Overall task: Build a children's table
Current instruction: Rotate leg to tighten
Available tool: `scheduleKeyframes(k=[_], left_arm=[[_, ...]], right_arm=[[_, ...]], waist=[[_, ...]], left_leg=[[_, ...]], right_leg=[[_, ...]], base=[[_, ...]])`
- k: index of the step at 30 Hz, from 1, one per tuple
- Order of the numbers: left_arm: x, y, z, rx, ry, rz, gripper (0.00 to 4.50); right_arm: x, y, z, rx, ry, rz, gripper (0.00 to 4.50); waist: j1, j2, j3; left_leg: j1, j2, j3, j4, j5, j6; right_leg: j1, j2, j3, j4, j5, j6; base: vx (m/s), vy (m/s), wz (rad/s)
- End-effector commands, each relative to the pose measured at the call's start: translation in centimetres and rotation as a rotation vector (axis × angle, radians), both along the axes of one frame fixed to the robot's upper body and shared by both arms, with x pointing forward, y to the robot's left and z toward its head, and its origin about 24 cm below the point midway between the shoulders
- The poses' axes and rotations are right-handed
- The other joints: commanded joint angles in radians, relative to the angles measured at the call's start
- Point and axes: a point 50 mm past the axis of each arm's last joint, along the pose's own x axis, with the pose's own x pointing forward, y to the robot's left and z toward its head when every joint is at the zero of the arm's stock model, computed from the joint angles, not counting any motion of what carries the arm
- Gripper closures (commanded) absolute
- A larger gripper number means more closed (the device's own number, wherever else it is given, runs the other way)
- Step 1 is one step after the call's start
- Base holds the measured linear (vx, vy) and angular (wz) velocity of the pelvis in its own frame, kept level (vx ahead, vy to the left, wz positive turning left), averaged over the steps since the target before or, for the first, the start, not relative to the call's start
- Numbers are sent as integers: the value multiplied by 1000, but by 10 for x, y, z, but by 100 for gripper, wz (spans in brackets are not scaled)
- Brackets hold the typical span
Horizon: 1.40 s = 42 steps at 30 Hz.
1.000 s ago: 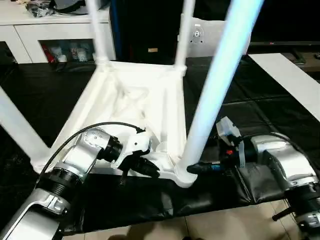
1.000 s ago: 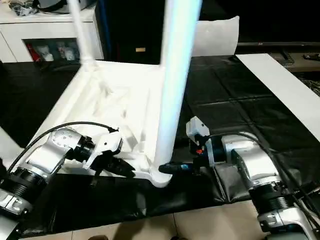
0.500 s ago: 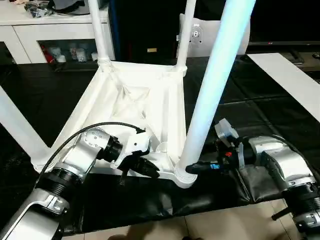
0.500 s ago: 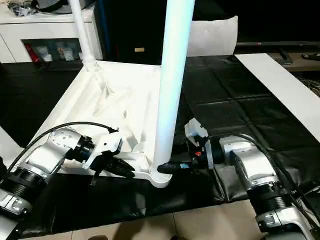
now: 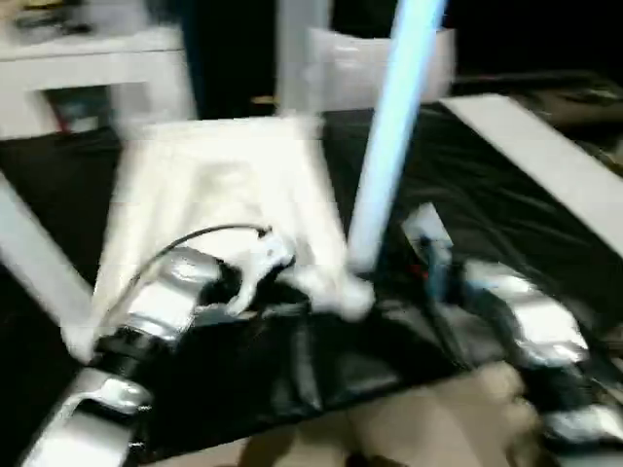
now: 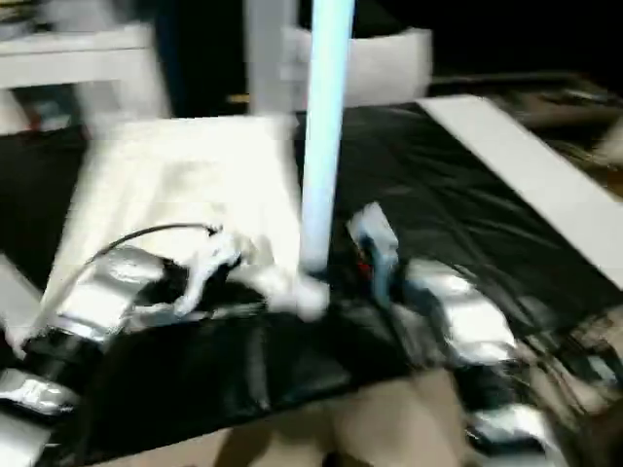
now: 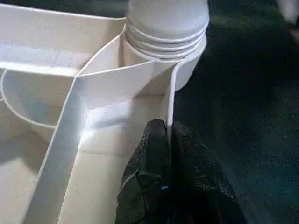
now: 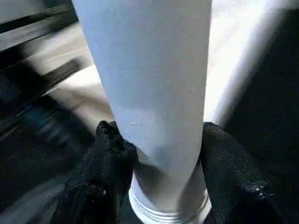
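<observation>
The right claw [image 8: 156, 186] is clenched around one upright tube leg [image 8: 149, 84] near its base, a black finger [image 8: 105, 163] pressed to each side. The left claw [image 7: 161, 186] is closed on the thin edge wall of the upturned tabletop [image 7: 56, 56], just beside the corner socket [image 7: 166, 42] where that leg is seated. One tabletop and three legs can be counted on the black-covered table [image 5: 487, 185], with both silver forearms reached forward and inward.

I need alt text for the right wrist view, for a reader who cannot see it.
A white tube leg stands between the right gripper's two black fingers, which press against its sides near its ringed lower end. Behind it lie blurred white plastic and dark matting.
</observation>
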Motion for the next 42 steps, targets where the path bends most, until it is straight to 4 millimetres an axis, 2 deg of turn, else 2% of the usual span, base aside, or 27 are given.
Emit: scheduleKeyframes(k=[1,2,3,4,5,6,7,8,9,14,16,17,18,19,20,21,22,24,28,30,31,33,34,36,37,41,42], left_arm=[[3,-39,26,-110,-110,-24,450],[4,-43,27,-107,-125,4,450],[5,-47,27,-105,-141,32,450],[6,-51,28,-103,-153,55,450],[6,-52,28,-103,-155,58,450],[6,-54,28,-110,-161,64,450],[6,-56,28,-114,-163,69,450],[5,-57,29,-119,-162,71,450],[5,-57,29,-116,-163,72,450],[5,-52,29,-101,-168,75,450],[6,-50,29,-97,-170,74,450],[6,-48,28,-93,-172,72,450],[5,-44,27,-87,-173,43,450],[5,-43,27,-85,-171,32,450],[4,-41,26,-80,-166,12,450],[3,-40,26,-81,-172,-19,450],[2,-38,24,-81,-168,-44,450],[1,-33,22,-67,-170,-100,450],[-3,-17,18,-29,-128,-232,450],[-3,-12,18,-12,-131,-288,450],[-3,-12,18,-12,-131,-288,450],[-11,-3,17,9,-84,-455,450],[-14,0,16,20,-62,-502,450],[-16,3,15,36,-39,-548,450],[-17,4,15,41,-31,-566,450],[-19,5,16,55,-16,-619,450],[-19,3,17,54,-14,-639,450]], right_arm=[[6,21,-8,-35,39,-105,255],[7,24,-8,-29,36,-139,255],[9,26,-6,-23,16,-165,255],[9,28,-5,-20,-3,-180,255],[9,28,-5,-21,-9,-176,255],[8,28,-5,-16,-21,-167,221],[8,28,-4,-15,-26,-165,221],[7,27,-5,8,-19,-168,201],[5,27,-4,20,-14,-170,185],[1,24,-3,41,-24,-178,145],[1,22,-1,53,-32,-174,131],[0,20,-1,57,-36,-170,131],[-1,17,2,71,-64,-131,108],[-2,15,3,73,-72,-114,108],[-3,11,5,75,-85,-84,99],[-4,9,6,75,-107,-46,90],[-7,6,8,73,-134,-3,90],[-11,-1,10,70,-159,68,64],[-22,-27,9,-11,-158,234,33],[-23,-35,9,-33,-150,270,13],[-23,-35,9,-33,-150,270,10],[-29,-44,12,-46,-124,393,10],[-32,-46,13,-45,-111,441,10],[-35,-47,13,-32,-82,498,10],[-36,-47,12,-26,-70,521,38],[-38,-44,10,-14,-29,572,52],[-37,-42,7,-5,-11,590,81]], waist=[[-11,20,-72],[-12,23,-69],[-14,15,-62],[-21,-4,-55],[-23,-9,-58],[-24,-8,-64],[-23,-3,-67],[-24,5,-72],[-24,4,-73],[-18,-1,-78],[-14,-1,-81],[-10,-7,-82],[-4,-9,-87],[1,-7,-89],[5,-13,-90],[13,-11,-89],[17,-13,-91],[30,-10,-89],[53,-5,-79],[62,-2,-72],[63,-3,-71],[72,-6,-75],[77,-3,-76],[80,-8,-74],[82,-8,-73],[89,-10,-72],[88,-10,-72]], left_leg=[[-18,24,-6,-92,-351,67],[-16,40,-13,-106,-385,69],[6,29,-1,-104,-434,56],[31,-27,21,-66,-412,40],[34,-48,29,-50,-375,41],[22,-59,34,-45,-329,59],[15,-52,30,-50,-313,64],[5,-35,21,-62,-296,68],[1,-27,18,-68,-280,67],[-8,-27,19,-74,-172,77],[-11,-29,22,-72,-133,83],[-15,-32,24,-69,-108,89],[-21,-34,24,-68,-75,96],[-20,-33,24,-68,-61,102],[-20,-30,25,-67,-38,118],[-19,-28,26,-65,-26,130],[-23,-29,28,-62,-12,136],[-20,-28,32,-61,-5,145],[-8,-28,41,-66,-97,129],[-1,-29,41,-69,-157,105],[0,-31,41,-69,-168,100],[6,-30,40,-70,-185,88],[6,-31,38,-71,-180,89],[4,-27,38,-73,-177,93],[5,-28,39,-73,-180,94],[8,-30,39,-72,-198,85],[7,-31,39,-72,-200,81]], right_leg=[[114,-33,21,-67,-481,62],[116,-37,36,-47,-428,39],[95,-39,51,-55,-415,0],[68,-40,20,-106,-568,20],[63,-39,6,-118,-624,41],[73,-37,-8,-124,-654,78],[82,-38,-7,-121,-635,84],[92,-37,-2,-113,-576,79],[93,-38,9,-104,-520,57],[93,-43,41,-68,-395,-43],[92,-42,49,-58,-375,-60],[91,-40,55,-51,-360,-66],[95,-39,60,-40,-333,-71],[95,-40,62,-37,-316,-76],[92,-39,66,-31,-281,-90],[88,-38,69,-25,-256,-108],[88,-37,72,-18,-236,-115],[81,-35,75,-16,-235,-127],[74,-35,74,-40,-365,-84],[70,-34,69,-55,-444,-58],[70,-33,66,-59,-467,-45],[71,-32,65,-65,-499,-19],[71,-33,65,-62,-488,-22],[69,-30,73,-57,-467,-40],[68,-29,74,-58,-473,-42],[68,-32,72,-65,-529,-26],[69,-32,70,-66,-535,-25]], base=[[0,0,0],[0,0,0],[0,0,0],[0,0,0],[0,0,0],[0,0,0],[0,0,0],[0,0,0],[0,0,0],[0,0,0],[0,0,0],[0,0,0],[0,0,0],[0,0,0],[0,0,0],[0,0,0],[0,0,0],[0,0,0],[0,0,0],[0,0,0],[0,0,0],[0,0,0],[0,0,0],[0,0,0],[0,0,0],[0,0,0],[0,0,0]])
